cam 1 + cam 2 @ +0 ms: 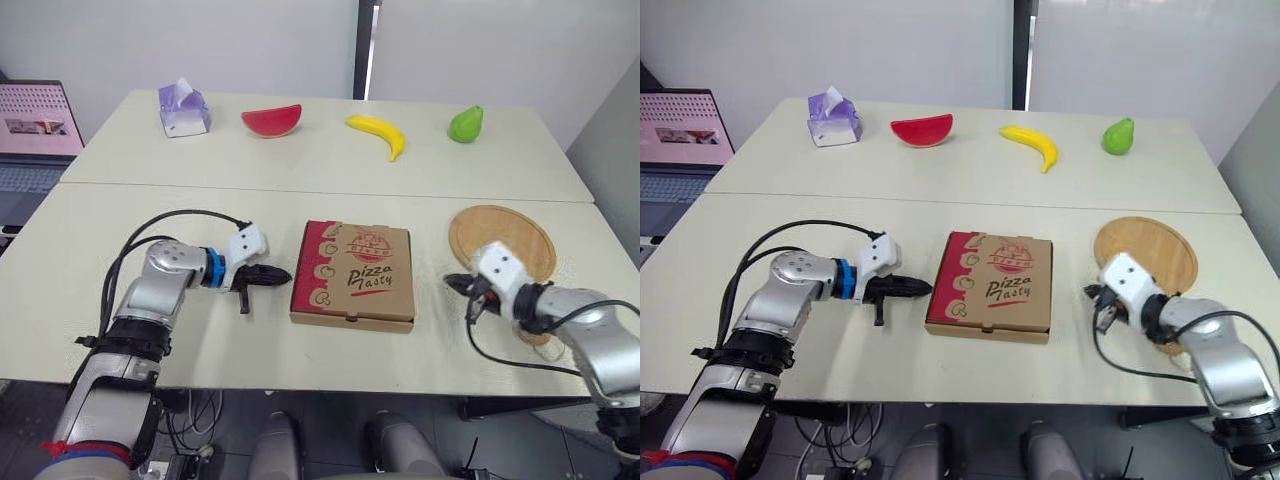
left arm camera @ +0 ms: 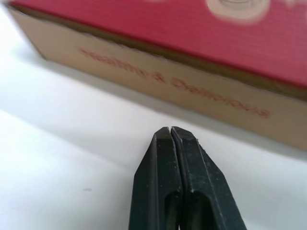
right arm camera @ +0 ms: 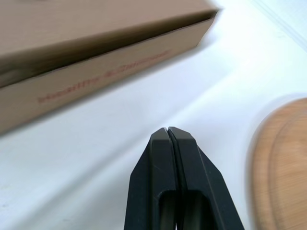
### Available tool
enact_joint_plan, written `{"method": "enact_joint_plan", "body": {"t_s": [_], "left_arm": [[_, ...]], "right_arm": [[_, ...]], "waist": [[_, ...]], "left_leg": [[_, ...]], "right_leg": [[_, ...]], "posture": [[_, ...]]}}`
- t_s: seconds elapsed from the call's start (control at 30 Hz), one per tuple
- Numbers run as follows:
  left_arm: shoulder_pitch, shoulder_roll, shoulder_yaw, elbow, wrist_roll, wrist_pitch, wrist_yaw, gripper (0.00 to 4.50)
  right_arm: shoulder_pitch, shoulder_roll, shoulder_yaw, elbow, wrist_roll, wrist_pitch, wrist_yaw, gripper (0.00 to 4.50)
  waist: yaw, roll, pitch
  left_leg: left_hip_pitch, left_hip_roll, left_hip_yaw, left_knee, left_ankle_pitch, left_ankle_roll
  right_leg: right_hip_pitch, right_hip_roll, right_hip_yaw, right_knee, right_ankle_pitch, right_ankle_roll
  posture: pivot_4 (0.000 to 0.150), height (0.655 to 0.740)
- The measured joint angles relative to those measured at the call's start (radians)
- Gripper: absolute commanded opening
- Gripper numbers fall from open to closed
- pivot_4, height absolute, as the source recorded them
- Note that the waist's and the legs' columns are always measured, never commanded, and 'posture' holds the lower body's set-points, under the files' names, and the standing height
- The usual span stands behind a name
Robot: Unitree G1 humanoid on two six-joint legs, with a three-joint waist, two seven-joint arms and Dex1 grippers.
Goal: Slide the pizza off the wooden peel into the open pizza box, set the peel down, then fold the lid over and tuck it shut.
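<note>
The pizza box (image 1: 353, 273) lies closed in the middle of the near table, its red and brown printed lid flat on top. The round wooden peel (image 1: 503, 243) lies bare on the table to the box's right. My left gripper (image 1: 282, 273) is shut and empty, its tips a short way from the box's left side (image 2: 192, 81). My right gripper (image 1: 452, 283) is shut and empty too, between the box's right side (image 3: 96, 76) and the peel (image 3: 283, 163).
On the far table stand a purple tissue box (image 1: 183, 110), a red watermelon slice (image 1: 271, 120), a yellow banana (image 1: 379, 133) and a green pear (image 1: 465, 124). A laptop (image 1: 35, 125) sits off the table at the far left. A seam (image 1: 300, 187) joins the two tables.
</note>
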Motion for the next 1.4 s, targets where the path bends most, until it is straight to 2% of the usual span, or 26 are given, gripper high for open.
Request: {"method": "enact_joint_plan", "body": {"t_s": [0.1,0.2,0.33,0.43,0.63,0.83,1.17,1.4], "left_arm": [[-0.041,-0.002,0.040,-0.031,-0.082,0.006,-0.053,0.00],[-0.044,-0.008,0.043,-0.094,-0.129,0.018,-0.097,0.00],[-0.009,-0.043,-0.007,-0.144,-0.126,0.020,-0.097,0.00],[0.024,-0.070,-0.067,-0.143,-0.066,-0.013,-0.059,0.00],[0.031,-0.065,-0.096,-0.150,-0.009,-0.057,-0.012,0.00],[-0.048,-0.087,-0.108,-0.019,0.039,-0.106,0.043,0.00],[-0.205,-0.149,-0.132,0.218,0.131,-0.198,0.146,0.00],[-0.261,-0.189,-0.127,0.329,0.143,-0.233,0.169,0.00]], "right_arm": [[0.001,0.029,-0.045,-0.041,0.141,-0.002,0.075,0.03],[0.008,0.034,-0.030,-0.088,0.198,0.013,0.101,0.03],[0.011,0.062,0.066,-0.095,0.174,0.019,0.069,0.03],[0.011,0.080,0.155,-0.088,0.125,0.021,0.034,0.03],[0.006,0.080,0.212,-0.054,0.064,-0.011,0.009,0.03],[-0.055,0.120,0.219,0.046,0.056,-0.032,-0.023,0.03],[-0.258,0.188,0.218,0.297,-0.017,-0.069,-0.104,0.03],[-0.411,0.251,0.227,0.487,-0.062,-0.070,-0.128,0.03]], "waist": [[0.003,0.000,0.000],[0.003,0.000,0.000],[0.002,0.000,0.000],[0.002,0.000,0.000],[0.003,0.000,-0.003],[0.002,-0.001,-0.004],[0.003,-0.001,-0.005],[0.002,-0.001,-0.005]], "left_leg": [[0.000,0.000,0.000,0.000,0.000,0.000],[0.000,0.000,0.000,0.000,0.000,0.000],[0.001,0.000,0.000,0.000,0.000,0.000],[0.000,0.000,0.000,0.001,0.000,0.000],[0.006,0.000,0.000,0.001,0.000,0.000],[0.016,-0.001,0.000,0.001,0.000,0.000],[0.016,-0.001,0.000,0.001,0.000,0.000],[0.016,-0.001,0.001,0.000,0.000,0.000]], "right_leg": [[0.001,0.000,0.000,-0.001,0.000,0.000],[0.001,0.000,0.000,-0.001,0.000,0.000],[0.001,0.000,0.000,0.000,0.000,0.000],[0.001,0.000,0.001,0.000,0.000,0.000],[0.007,0.000,0.000,-0.001,-0.002,0.003],[0.015,0.000,0.003,-0.001,-0.002,0.005],[0.016,0.000,0.003,-0.001,-0.002,0.005],[0.015,0.000,0.003,-0.001,-0.002,0.005]], "posture": [[0.150,0.7400],[0.150,0.7400],[0.150,0.7400],[0.150,0.7400],[0.150,0.7400],[0.150,0.7400],[0.150,0.7400],[0.150,0.7400]]}}
